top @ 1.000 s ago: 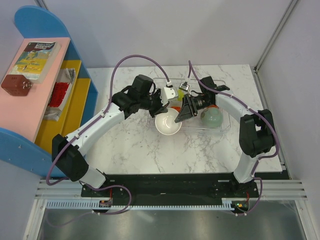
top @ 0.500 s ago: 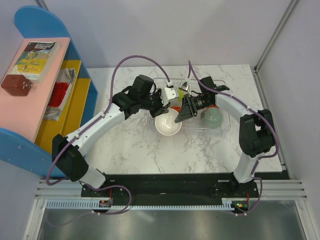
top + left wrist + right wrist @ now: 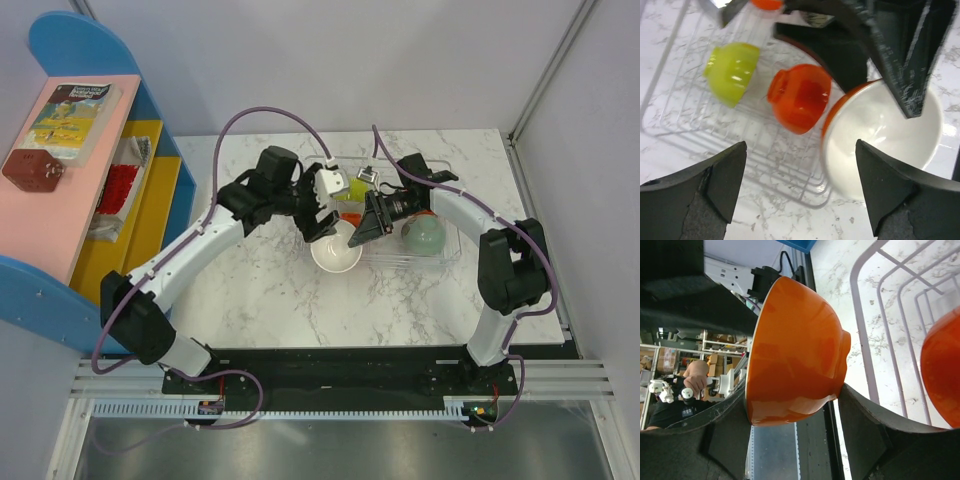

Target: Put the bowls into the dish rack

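Left claw (image 3: 800,150): wide open, holding nothing, just beside the held bowl.
Right claw (image 3: 366,228): closed tight on the orange bowl (image 3: 790,355) (white inside).
Bowl spot: at the near corner of the dish rack (image 3: 760,165), partly over the bench (image 3: 260,300).
Could go wrong: if dropped here, it may tip off the rack edge or bump the small orange bowl (image 3: 800,97).
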`<action>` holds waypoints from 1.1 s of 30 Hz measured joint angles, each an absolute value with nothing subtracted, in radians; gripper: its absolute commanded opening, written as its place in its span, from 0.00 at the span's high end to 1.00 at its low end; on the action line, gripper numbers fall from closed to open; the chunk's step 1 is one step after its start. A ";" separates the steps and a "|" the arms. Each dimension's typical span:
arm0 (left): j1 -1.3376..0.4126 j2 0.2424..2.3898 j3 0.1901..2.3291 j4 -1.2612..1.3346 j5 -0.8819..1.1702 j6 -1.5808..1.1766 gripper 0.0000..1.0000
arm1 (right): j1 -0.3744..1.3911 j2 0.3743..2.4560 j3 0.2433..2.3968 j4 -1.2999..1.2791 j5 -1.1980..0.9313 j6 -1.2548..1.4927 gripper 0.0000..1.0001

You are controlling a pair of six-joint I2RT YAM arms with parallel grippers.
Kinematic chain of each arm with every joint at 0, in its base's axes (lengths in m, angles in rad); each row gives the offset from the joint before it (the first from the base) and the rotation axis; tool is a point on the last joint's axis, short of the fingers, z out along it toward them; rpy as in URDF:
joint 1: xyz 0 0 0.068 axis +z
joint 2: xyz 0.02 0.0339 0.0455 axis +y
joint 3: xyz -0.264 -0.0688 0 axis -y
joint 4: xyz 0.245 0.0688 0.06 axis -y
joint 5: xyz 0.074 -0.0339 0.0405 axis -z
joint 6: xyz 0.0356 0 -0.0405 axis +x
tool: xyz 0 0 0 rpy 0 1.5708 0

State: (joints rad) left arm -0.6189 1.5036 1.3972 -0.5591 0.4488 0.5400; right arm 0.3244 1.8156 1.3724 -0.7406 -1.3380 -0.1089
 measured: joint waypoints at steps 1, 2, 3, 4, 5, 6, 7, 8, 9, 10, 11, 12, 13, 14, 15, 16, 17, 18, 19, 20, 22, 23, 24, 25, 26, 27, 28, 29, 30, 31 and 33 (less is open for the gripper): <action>-0.595 1.496 1.397 -0.559 0.459 0.537 0.00 | 0.324 1.815 1.372 -0.741 -1.325 -0.109 1.00; -0.564 1.488 1.397 -0.558 0.476 0.533 0.00 | 0.324 1.814 1.372 -0.740 -1.314 -0.109 1.00; -0.526 1.477 1.397 -0.559 0.492 0.527 0.00 | 0.324 1.812 1.372 -0.740 -1.304 -0.108 1.00; -0.493 1.466 1.396 -0.559 0.503 0.522 0.00 | 0.323 1.810 1.372 -0.740 -1.291 -0.108 1.00; -0.451 1.452 1.393 -0.559 0.525 0.517 0.00 | 0.323 1.804 1.372 -0.739 -1.275 -0.108 1.00; -0.408 1.436 1.386 -0.558 0.542 0.512 0.00 | 0.322 1.797 1.372 -0.740 -1.259 -0.107 1.00; -0.364 1.419 1.377 -0.559 0.562 0.506 0.00 | 0.321 1.786 1.372 -0.739 -1.243 -0.107 1.00; -0.323 1.402 1.364 -0.556 0.581 0.501 0.00 | 0.319 1.777 1.372 -0.739 -1.227 -0.107 1.00; -0.285 1.383 1.346 -0.555 0.599 0.497 0.00 | 0.317 1.765 1.372 -0.739 -1.207 -0.107 1.00; -0.254 1.365 1.325 -0.556 0.618 0.495 0.00 | 0.315 1.748 1.372 -0.738 -1.183 -0.105 1.00; -0.225 1.348 1.302 -0.560 0.635 0.495 0.00 | 0.312 1.732 1.372 -0.738 -1.158 -0.105 1.00; -0.202 1.333 1.279 -0.567 0.647 0.495 0.00 | 0.310 1.714 1.372 -0.738 -1.130 -0.105 1.00; -0.182 1.319 1.253 -0.573 0.662 0.495 0.00 | 0.308 1.695 1.372 -0.738 -1.103 -0.106 1.00; -0.163 1.304 1.227 -0.578 0.672 0.496 0.00 | 0.306 1.675 1.372 -0.738 -1.073 -0.107 1.00; -0.146 1.293 1.202 -0.583 0.684 0.496 0.00 | 0.305 1.659 1.373 -0.738 -1.047 -0.108 1.00; -0.126 1.280 1.173 -0.591 0.695 0.495 0.00 | 0.303 1.634 1.373 -0.738 -1.006 -0.110 1.00; -0.112 1.274 1.155 -0.596 0.704 0.496 0.00 | 0.303 1.618 1.373 -0.738 -0.978 -0.112 1.00; -0.090 1.269 1.133 -0.599 0.719 0.496 0.00 | 0.303 1.598 1.375 -0.738 -0.937 -0.117 1.00; -0.069 1.266 1.113 -0.600 0.736 0.495 0.00 | 0.303 1.578 1.377 -0.738 -0.895 -0.121 1.00; -0.048 1.266 1.095 -0.601 0.752 0.496 0.00 | 0.303 1.562 1.380 -0.739 -0.859 -0.125 1.00; 0.001 1.267 1.060 -0.599 0.789 0.496 0.00 | 0.303 1.538 1.390 -0.739 -0.783 -0.131 1.00; 0.019 1.267 1.047 -0.599 0.804 0.496 0.00 | 0.302 1.531 1.396 -0.739 -0.749 -0.133 1.00; 0.041 1.267 1.031 -0.598 0.826 0.495 0.00 | 0.301 1.526 1.402 -0.739 -0.713 -0.136 1.00; 0.058 1.269 1.019 -0.597 0.844 0.496 0.00 | 0.300 1.522 1.409 -0.740 -0.673 -0.139 1.00; 0.067 1.270 1.011 -0.596 0.853 0.496 0.00 | 0.299 1.519 1.414 -0.739 -0.640 -0.143 1.00; 0.074 1.270 1.000 -0.596 0.868 0.496 0.00 | 0.297 1.519 1.420 -0.740 -0.601 -0.148 1.00; 0.076 1.270 0.993 -0.596 0.875 0.496 0.00 | 0.297 1.518 1.425 -0.740 -0.562 -0.155 1.00; 0.078 1.269 0.986 -0.596 0.883 0.496 0.00 | 0.297 1.518 1.429 -0.740 -0.514 -0.162 1.00; 0.079 1.269 0.980 -0.596 0.892 0.496 0.00 | 0.297 1.518 1.431 -0.740 -0.484 -0.169 1.00; 0.080 1.266 0.974 -0.595 0.899 0.496 0.00 | 0.297 1.518 1.433 -0.740 -0.442 -0.178 1.00; 0.083 1.252 0.960 -0.594 0.911 0.496 0.00 | 0.297 1.520 1.439 -0.741 -0.364 -0.195 1.00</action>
